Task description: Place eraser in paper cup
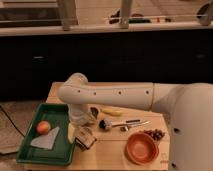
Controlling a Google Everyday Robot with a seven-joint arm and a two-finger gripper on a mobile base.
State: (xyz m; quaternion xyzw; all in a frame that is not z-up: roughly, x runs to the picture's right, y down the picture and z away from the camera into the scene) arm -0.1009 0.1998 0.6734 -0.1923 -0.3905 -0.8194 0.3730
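Observation:
My gripper (84,137) hangs from the white arm (115,95) and is well above the wooden table (110,155), just right of the green tray (30,152). A small pale and dark block shows at its tip; I cannot tell whether that is the eraser or part of the gripper. A small dark grey round thing (94,111), likely the paper cup, stands partly hidden behind the wrist, behind and to the right of the gripper.
The tray holds an orange fruit (43,127) and a grey cloth (46,141). A banana (112,112), a dark-headed brush (106,124), grapes (155,134) and a wide orange bowl (141,148) lie on the table to the right. A dark counter runs behind.

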